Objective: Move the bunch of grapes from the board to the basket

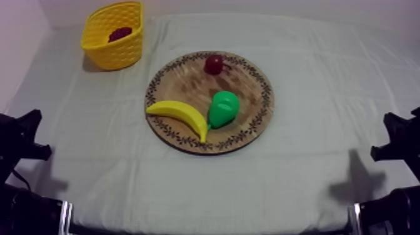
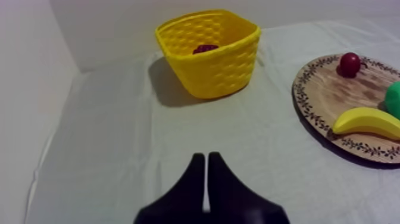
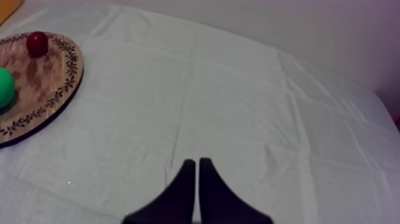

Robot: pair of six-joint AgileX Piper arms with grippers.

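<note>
Left end effector (image 2: 206, 158) and right end effector (image 3: 197, 162) sit narrow, empty, over wrinkled grey-white cloth (image 1: 312, 125) near pale wall (image 2: 30, 71).

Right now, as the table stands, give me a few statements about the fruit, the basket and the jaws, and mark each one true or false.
1. The bunch of grapes lies inside the yellow basket. True.
2. The banana is in the basket too. False: it lies on the wooden board, beside the pear.
3. The left gripper has its jaws wide open. False: they lie together, shut on nothing.
4. The small red fruit sits on the board. True.
5. The right gripper holds the pear. False: its jaws are shut on nothing over the cloth.
</note>
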